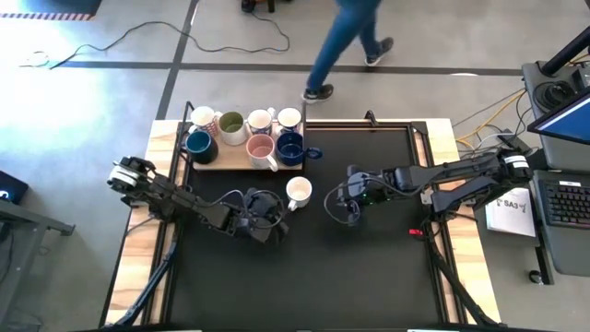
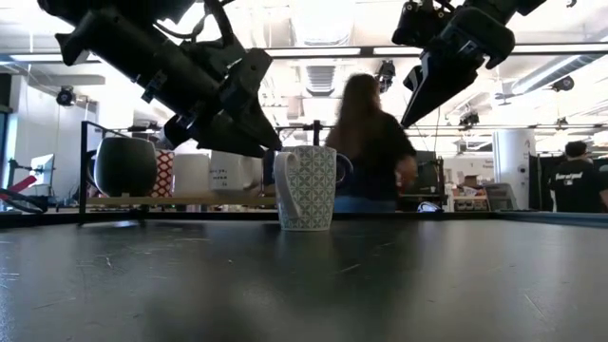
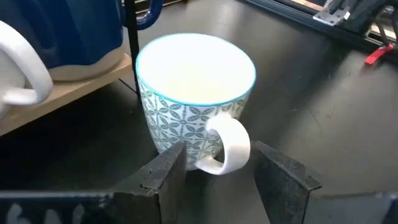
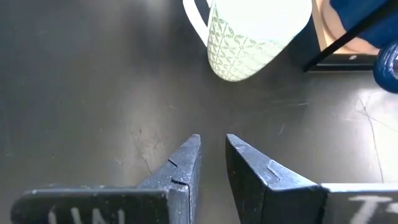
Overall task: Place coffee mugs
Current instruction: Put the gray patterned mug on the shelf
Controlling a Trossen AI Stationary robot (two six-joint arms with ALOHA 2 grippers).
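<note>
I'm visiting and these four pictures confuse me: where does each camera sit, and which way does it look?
High: above, looking straight down; both arms, tray of mugs.
Low: table height, looking level; patterned mug, arms overhead.
Left wrist: on the left arm, facing that mug's handle between the open left hand.
Right wrist: on the right arm, looking past the right hand at the mug.
All four share the patterned mug.

Two dark, wedge-shaped fingers of the right gripper (image 4: 211,158) point over a black, faintly scratched tabletop (image 4: 93,93), standing close together with a narrow gap between them and nothing held. Ahead of them, well apart, stands a white ceramic mug with a pale green lattice print (image 4: 249,37), its handle turned sideways. Just beside the mug are the corner of a light wooden tray (image 4: 326,31) and part of a dark blue mug (image 4: 388,65).
</note>
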